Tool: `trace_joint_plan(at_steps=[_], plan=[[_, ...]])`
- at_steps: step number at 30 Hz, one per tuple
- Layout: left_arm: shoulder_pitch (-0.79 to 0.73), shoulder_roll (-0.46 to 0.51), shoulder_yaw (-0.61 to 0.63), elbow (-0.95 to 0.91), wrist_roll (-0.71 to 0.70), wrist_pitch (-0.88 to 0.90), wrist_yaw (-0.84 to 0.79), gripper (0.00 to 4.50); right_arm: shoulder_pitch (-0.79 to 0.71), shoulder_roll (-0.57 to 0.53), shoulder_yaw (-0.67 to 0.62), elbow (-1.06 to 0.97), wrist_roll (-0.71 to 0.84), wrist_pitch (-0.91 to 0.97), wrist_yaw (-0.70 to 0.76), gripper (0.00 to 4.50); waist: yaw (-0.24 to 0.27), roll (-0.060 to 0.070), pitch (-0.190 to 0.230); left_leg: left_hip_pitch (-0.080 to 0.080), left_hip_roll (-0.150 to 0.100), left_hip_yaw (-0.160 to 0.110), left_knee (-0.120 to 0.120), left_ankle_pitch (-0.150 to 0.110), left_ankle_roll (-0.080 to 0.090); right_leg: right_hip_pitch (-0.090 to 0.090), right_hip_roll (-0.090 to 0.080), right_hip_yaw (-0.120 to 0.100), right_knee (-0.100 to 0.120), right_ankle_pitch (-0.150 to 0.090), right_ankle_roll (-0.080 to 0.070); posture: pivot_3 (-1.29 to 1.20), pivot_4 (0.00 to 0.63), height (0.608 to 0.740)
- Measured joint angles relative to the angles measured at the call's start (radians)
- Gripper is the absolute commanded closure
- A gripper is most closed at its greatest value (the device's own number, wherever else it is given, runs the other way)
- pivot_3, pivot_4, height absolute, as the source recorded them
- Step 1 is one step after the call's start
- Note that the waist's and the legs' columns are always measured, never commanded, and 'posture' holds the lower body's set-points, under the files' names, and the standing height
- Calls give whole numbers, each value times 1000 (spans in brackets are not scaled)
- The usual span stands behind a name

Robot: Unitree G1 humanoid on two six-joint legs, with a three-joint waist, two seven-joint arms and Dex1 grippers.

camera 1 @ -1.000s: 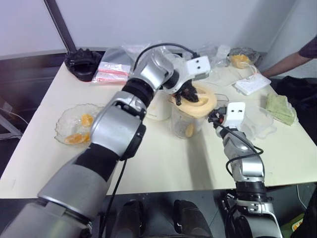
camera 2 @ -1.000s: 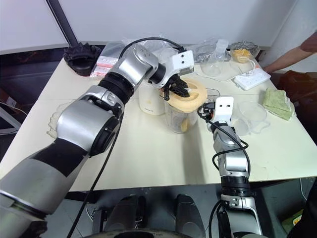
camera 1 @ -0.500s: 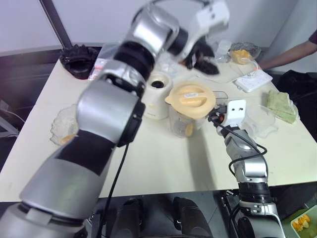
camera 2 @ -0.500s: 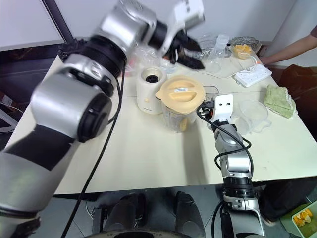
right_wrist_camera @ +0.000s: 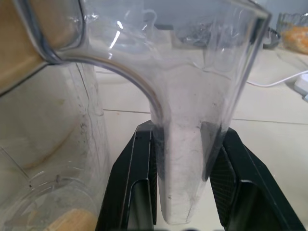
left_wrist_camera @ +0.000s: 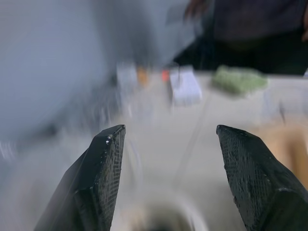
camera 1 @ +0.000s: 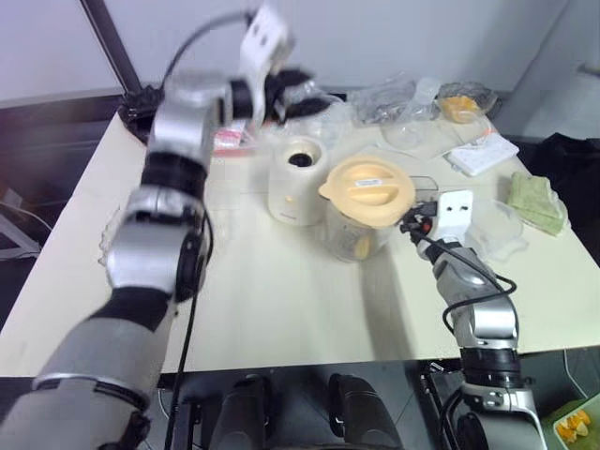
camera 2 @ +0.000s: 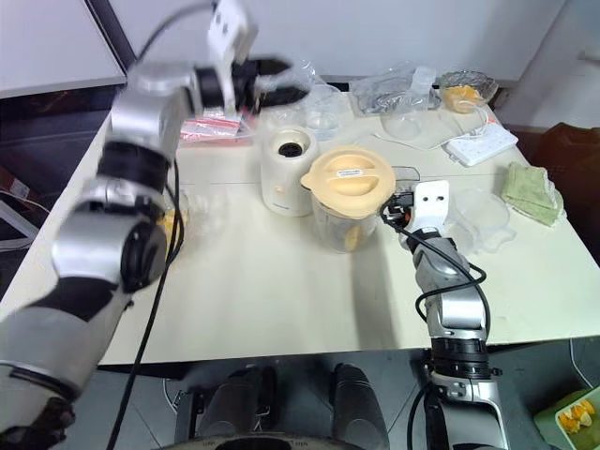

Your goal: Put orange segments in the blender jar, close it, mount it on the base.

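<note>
The blender jar (camera 1: 361, 230) stands mid-table with a peach-cream lid (camera 1: 367, 185) on top and an orange segment (camera 1: 361, 247) inside near the bottom. Right beside it, to its left, stands the cream-white base (camera 1: 298, 183), its dark socket bare. My right gripper (right_wrist_camera: 182, 129) is shut on the jar's clear handle (right_wrist_camera: 192, 96); it also shows at the jar's right side (camera 1: 417, 225). My left gripper (camera 1: 292, 94) hangs open and empty above the table's far side, behind the base, its fingers (left_wrist_camera: 96, 187) wide apart.
A crinkled clear bowl (camera 2: 197, 211) sits at the left, partly behind my left arm. At the far right lie a white power strip (camera 1: 483, 155), a green cloth (camera 1: 539, 202) and a small dish of yellow-orange lumps (camera 1: 461, 103). Plastic bags (camera 1: 394, 94) clutter the back.
My left gripper let go of the lid, opened, rose and swung left to the back of the table. The lid stays on the jar. My right gripper kept hold of the handle.
</note>
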Motion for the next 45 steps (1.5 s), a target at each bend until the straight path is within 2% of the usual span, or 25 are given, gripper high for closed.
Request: trace_joint_plan(at_steps=[1, 5, 8, 12, 17, 21, 27, 34, 45], plan=[[126, 23, 1, -169, -17, 70, 13, 1378, -25, -15, -1, -1, 8, 37, 1, 3608, -2, 1, 1, -1, 0, 1, 0, 0, -1, -1, 0, 0, 0, 0, 0, 0, 150, 740], [410, 101, 19, -583, -107, 250, 24, 1378, -154, -113, -45, 1, 12, 179, -22, 3608, 0, 5, 7, -2, 0, 1, 2, 2, -4, -2, -2, 1, 0, 1, -1, 0, 150, 740], [520, 119, 86, -792, -181, 360, 88, 1378, -357, -181, -107, 40, 19, 271, -56, 3608, 1, 6, 8, -1, 0, 1, 3, 4, -6, -1, -1, 1, 0, -1, -5, 0, 150, 740], [583, 114, 148, -936, -247, 442, 192, 1378, -644, -210, -128, 187, 26, 283, -73, 3608, -7, 6, 8, 4, 0, 1, 2, 4, -6, 2, 1, 1, 1, -1, -6, 0, 150, 740], [623, 132, 159, -967, -266, 438, 283, 1378, -899, -133, -115, 510, 30, 189, -52, 3608, -25, 6, 8, 6, 1, 1, -1, 4, -6, 2, 3, 1, 2, 0, -6, 0, 150, 740], [660, 160, 163, -983, -286, 425, 318, 1378, -1018, -53, -80, 790, 25, 88, -26, 3608, -33, 6, 8, 5, 1, 2, -2, 4, -6, 1, 2, 1, 1, 2, -2, 0, 150, 740], [745, 237, 202, -1029, -315, 418, 340, 1378, -1115, 18, -49, 1024, 12, -9, 10, 3608, -32, 7, 9, -1, 1, 2, -3, 4, -6, -4, 1, 1, 0, 2, -2, 0, 150, 740], [768, 248, 228, -1035, -340, 400, 398, 1378, -1163, 86, -25, 1161, -9, -95, 46, 3608, -28, 7, 9, -2, 0, 1, -2, 4, -6, -4, 0, 0, 0, 2, -2, 0, 150, 740], [774, 310, 251, -1069, -431, 419, 426, 1378, -1162, 72, 22, 1188, -60, -133, 104, 3608, -33, 7, 9, -1, 0, 1, -2, 4, -6, -4, 1, 0, 1, 2, -2, 0, 150, 740]])
